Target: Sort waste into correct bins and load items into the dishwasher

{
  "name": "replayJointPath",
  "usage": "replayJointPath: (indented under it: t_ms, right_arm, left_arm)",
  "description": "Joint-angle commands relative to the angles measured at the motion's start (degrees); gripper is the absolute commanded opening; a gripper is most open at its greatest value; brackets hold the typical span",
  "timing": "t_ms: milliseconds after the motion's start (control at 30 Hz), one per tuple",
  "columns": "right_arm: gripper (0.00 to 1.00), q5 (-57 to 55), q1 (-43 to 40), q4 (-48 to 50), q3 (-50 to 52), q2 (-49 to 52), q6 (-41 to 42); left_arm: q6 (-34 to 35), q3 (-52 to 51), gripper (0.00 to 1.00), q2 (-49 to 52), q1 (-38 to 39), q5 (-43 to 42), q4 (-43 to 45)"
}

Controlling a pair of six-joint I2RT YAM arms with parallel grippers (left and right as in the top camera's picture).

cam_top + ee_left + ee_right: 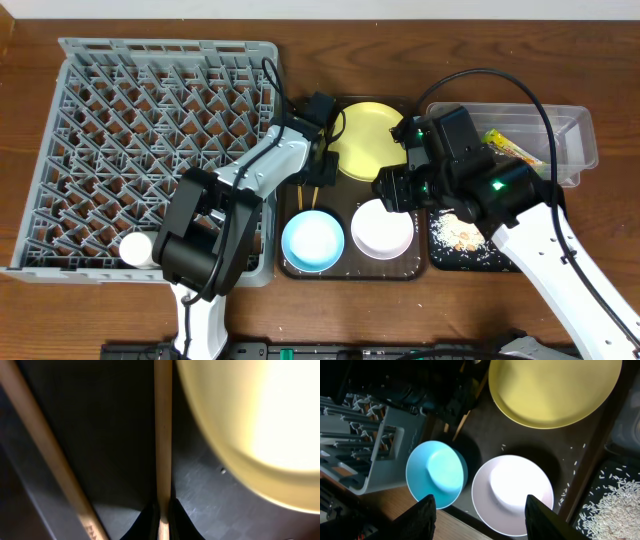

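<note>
My left fingers [157, 512] clamp one chopstick [163, 435] beside the yellow plate [260, 425], my right fingers [481, 512] hang open, so next I should lift it clear toward the dish rack [150, 150].

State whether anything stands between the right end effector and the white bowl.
Nothing visible does. The open right end effector hangs above the white bowl, whose top is uncovered; the blue bowl sits beside it.

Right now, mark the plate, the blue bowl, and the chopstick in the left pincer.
Plate [368, 135], overhead view, its centre.
Blue bowl [313, 240], overhead view, its centre.
Chopstick [163, 435], left wrist view, mid-shaft of the gripped one.
</note>
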State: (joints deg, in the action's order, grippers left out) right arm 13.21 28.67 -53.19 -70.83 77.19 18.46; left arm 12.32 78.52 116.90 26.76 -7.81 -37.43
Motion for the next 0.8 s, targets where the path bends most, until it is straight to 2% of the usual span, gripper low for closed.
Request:
replayJointPath:
  t_ms: [0,33,100,167,467,767]
  right_arm:
    - [0.55,-0.3,-0.7,-0.2,-1.0,-0.6,0.4]
    - [0.55,-0.3,-0.7,-0.2,-1.0,-0.6,0.4]
    - [0.55,-0.3,-0.7,-0.2,-1.0,-0.6,0.4]
    - [0.55,-0.3,-0.7,-0.2,-1.0,-0.6,0.4]
    - [0.55,-0.8,-0.7,-0.2,-1.0,-0.6,0.4]
    - [0.54,-1.0,-0.7,-0.2,-1.0,-0.6,0.4]
  left_arm:
    - [0.9,0.9,0.08,-0.3,0.2,3.0,-2.4]
    - [0.9,1.1,0.12,-0.9,0.2,3.0,-2.6]
    - [0.9,1.1,0.41,-1.8,0.2,3.0,-2.6]
    - [0.8,1.1,0.45,-2.2,0.2,3.0,-2.5]
    - [-2.2,-1.4,0.46,-0.1,0.2,3.4,1.2]
    - [-2.4,-1.2,0.2,1.2,0.2,3.4,-0.1]
